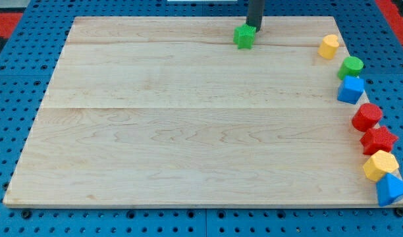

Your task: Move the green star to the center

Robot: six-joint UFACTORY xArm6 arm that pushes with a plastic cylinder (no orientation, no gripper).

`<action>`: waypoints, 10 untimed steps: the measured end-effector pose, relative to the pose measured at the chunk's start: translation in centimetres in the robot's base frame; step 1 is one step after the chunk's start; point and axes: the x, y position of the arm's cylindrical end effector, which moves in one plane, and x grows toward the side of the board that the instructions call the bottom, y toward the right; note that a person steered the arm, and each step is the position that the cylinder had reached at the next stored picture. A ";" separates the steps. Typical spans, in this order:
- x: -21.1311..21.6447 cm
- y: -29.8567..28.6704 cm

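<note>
The green star [243, 37] lies on the wooden board [188, 125] near the view's top edge, a little right of the middle. My dark rod comes down from the top of the view, and my tip [255, 30] sits just above and to the right of the star, touching or almost touching it.
Along the board's right edge stands a column of blocks: a yellow heart [328, 47], a green cylinder [351, 66], a blue cube [351, 89], a red cylinder, a red star [378, 140], a yellow hexagon [380, 164] and a blue triangle [390, 189]. Blue pegboard surrounds the board.
</note>
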 end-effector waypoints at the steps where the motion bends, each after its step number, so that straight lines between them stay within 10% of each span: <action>1: 4.8 0.5; 6: 0.1 0.9; 10: 7.9 -6.3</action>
